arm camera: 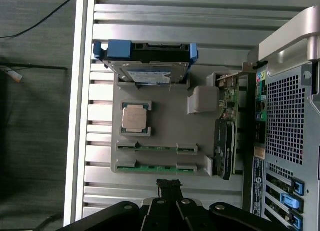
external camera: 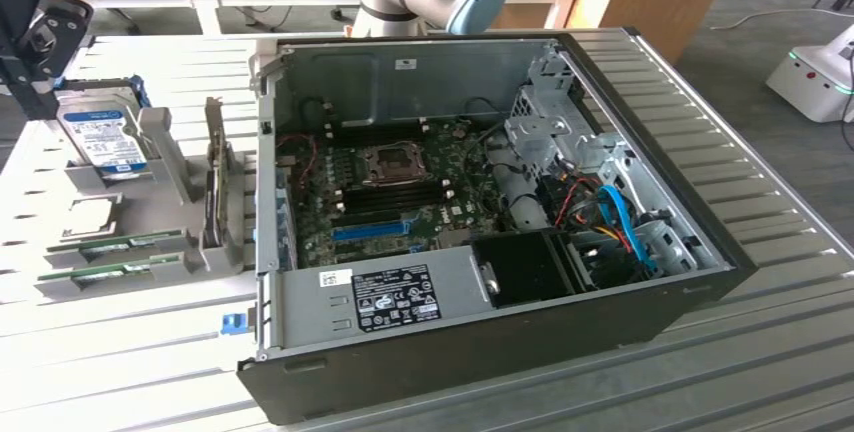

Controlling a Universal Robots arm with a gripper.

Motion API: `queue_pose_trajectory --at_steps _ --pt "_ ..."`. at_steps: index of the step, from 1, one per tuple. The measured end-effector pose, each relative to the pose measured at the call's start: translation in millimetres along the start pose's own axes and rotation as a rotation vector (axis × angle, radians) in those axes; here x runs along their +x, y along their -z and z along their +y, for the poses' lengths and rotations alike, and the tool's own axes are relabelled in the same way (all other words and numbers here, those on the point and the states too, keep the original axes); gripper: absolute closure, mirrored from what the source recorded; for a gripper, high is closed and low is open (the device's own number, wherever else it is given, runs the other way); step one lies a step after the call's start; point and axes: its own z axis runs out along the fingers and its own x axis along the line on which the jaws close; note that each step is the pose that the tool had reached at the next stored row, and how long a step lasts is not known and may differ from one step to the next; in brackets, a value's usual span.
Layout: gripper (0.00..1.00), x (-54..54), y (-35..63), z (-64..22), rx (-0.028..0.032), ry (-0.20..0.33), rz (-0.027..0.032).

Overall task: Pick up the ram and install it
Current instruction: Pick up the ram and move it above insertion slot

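Note:
Two ram sticks, thin green boards, lie side by side in slots at one end of a grey holder tray [arm camera: 165, 98]: one ram [arm camera: 156, 148] and the other [arm camera: 156, 167] closer to my gripper. In the exterior view they are ram [external camera: 127, 244] and ram [external camera: 104, 271], at that view's left. My gripper [arm camera: 169, 184] hovers above the tray just past the nearer stick, fingers shut with nothing between them. In the exterior view the gripper [external camera: 30, 72] hangs high at the left edge, over the tray's hard-drive end.
The tray also holds a hard drive [arm camera: 146, 67] in a blue bracket, a CPU [arm camera: 136, 117] and an upright graphics card [arm camera: 226, 141]. The open computer case [external camera: 694, 282] lies to the exterior view's right, its motherboard [external camera: 400, 187] exposed with a blue slot [external camera: 367, 229].

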Motion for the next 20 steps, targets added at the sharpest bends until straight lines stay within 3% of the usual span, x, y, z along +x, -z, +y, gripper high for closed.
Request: queue_pose_trajectory --at_steps 8,20 --pt "0.89 0.0 0.0 -0.1 0.0007 0.013 0.0006" --pt "0.89 0.0 -0.6 -0.1 0.0082 0.227 0.009"
